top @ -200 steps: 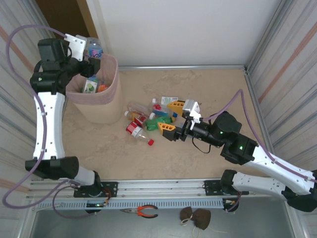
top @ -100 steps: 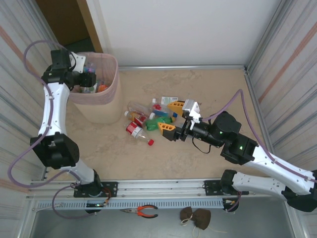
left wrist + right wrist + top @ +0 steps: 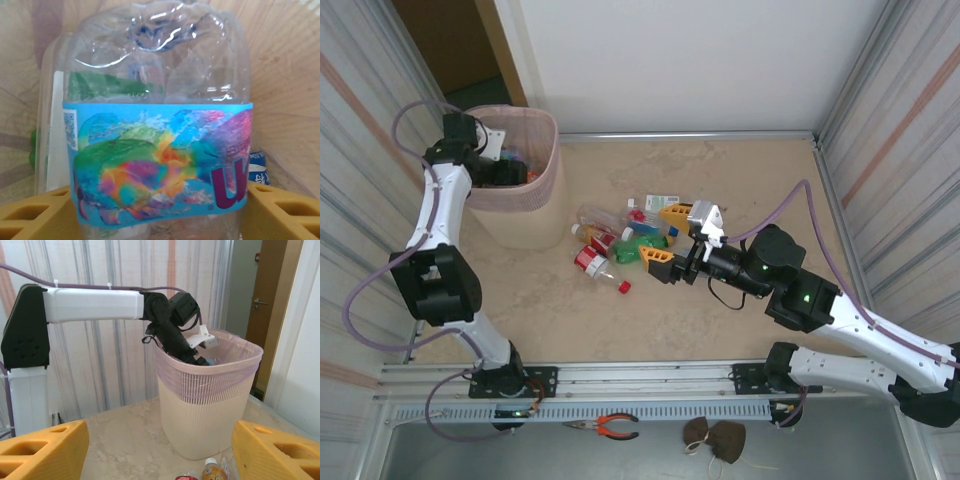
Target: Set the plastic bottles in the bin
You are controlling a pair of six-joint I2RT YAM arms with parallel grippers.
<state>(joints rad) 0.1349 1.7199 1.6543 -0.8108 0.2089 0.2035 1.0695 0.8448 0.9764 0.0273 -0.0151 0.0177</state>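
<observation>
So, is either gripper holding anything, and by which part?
The right gripper is open and holds nothing. The left gripper, inside the bin, has a clear blue-labelled bottle between its fingers at the label; a firm grip cannot be told.

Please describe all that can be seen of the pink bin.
The bin is a pale pink, translucent plastic wastebasket with fine ribbed sides that taper downward and a rounded rim. It stands upright on the table, at the far left corner. The left arm reaches down into its mouth, and a clear bottle with a blue label is inside it.
</observation>
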